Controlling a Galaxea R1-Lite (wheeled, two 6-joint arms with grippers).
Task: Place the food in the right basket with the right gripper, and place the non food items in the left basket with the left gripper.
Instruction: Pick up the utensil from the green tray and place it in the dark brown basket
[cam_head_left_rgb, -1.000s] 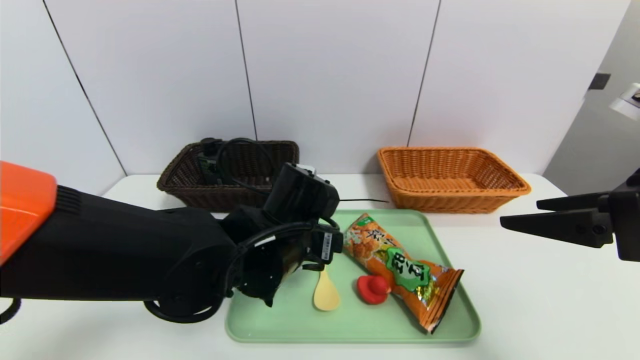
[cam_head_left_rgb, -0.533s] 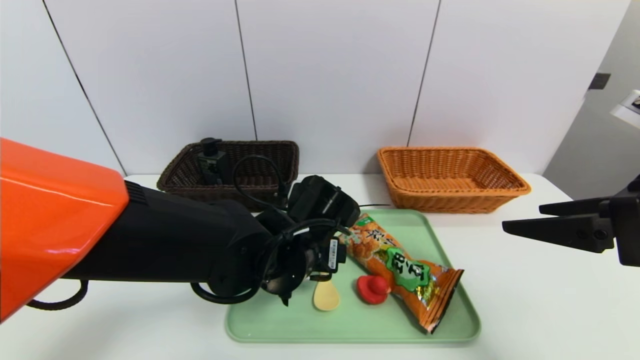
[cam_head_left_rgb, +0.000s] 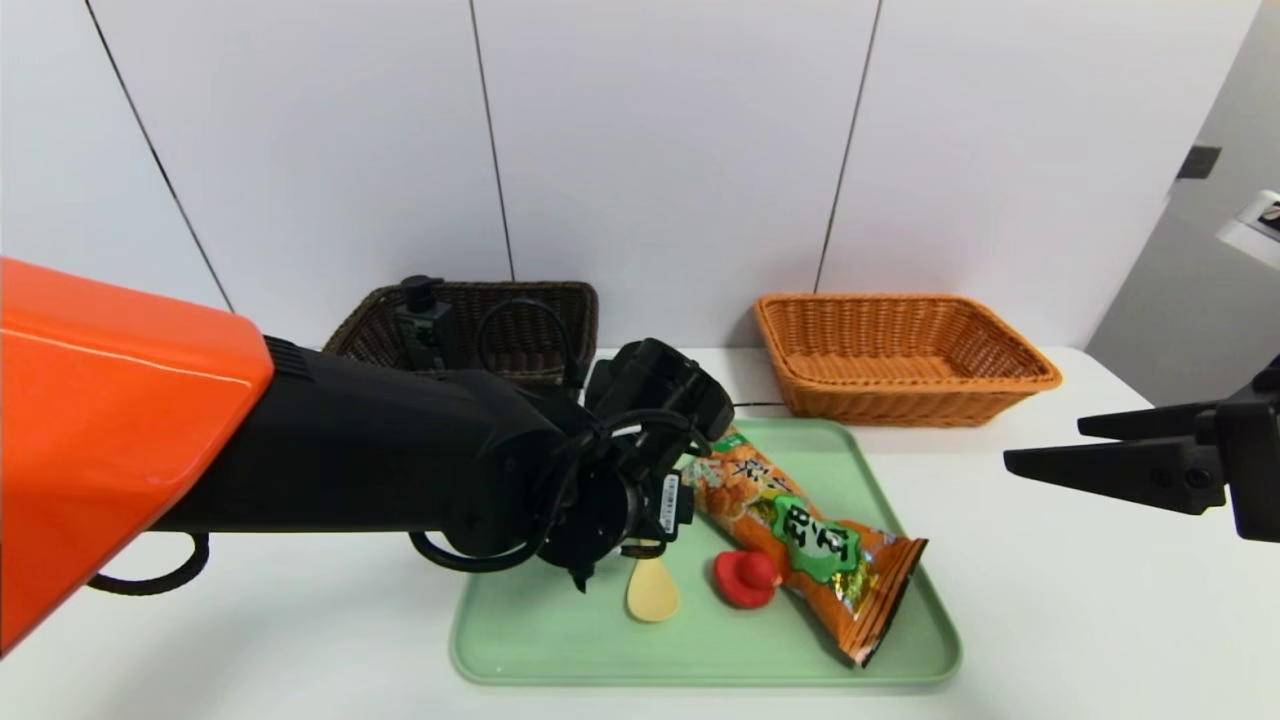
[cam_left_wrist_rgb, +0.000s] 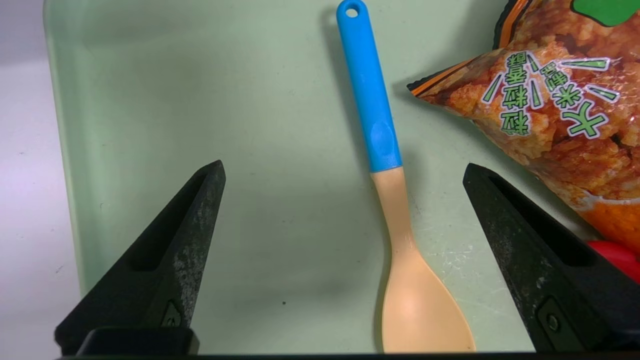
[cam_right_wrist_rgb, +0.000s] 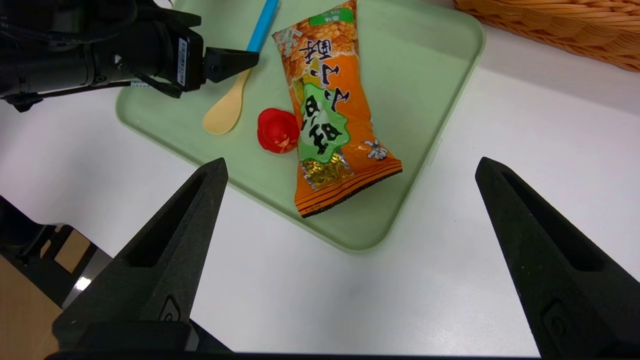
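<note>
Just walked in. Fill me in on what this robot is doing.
It is sorting things from a green tray into two baskets. The left gripper hangs over the spoon, jaws open on either side of it, not yet gripping. The snack bag and a small red toy lie on the tray too. The right gripper waits open off to the right. The orange basket looks empty; the brown basket holds a dark item.

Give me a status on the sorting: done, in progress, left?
Done: one dark item already sits in the brown basket. In progress: the left pincer, open, hangs over the spoon on the tray. Left: spoon, red toy and snack bag; the orange basket is empty, right pincer off to the side.
</note>
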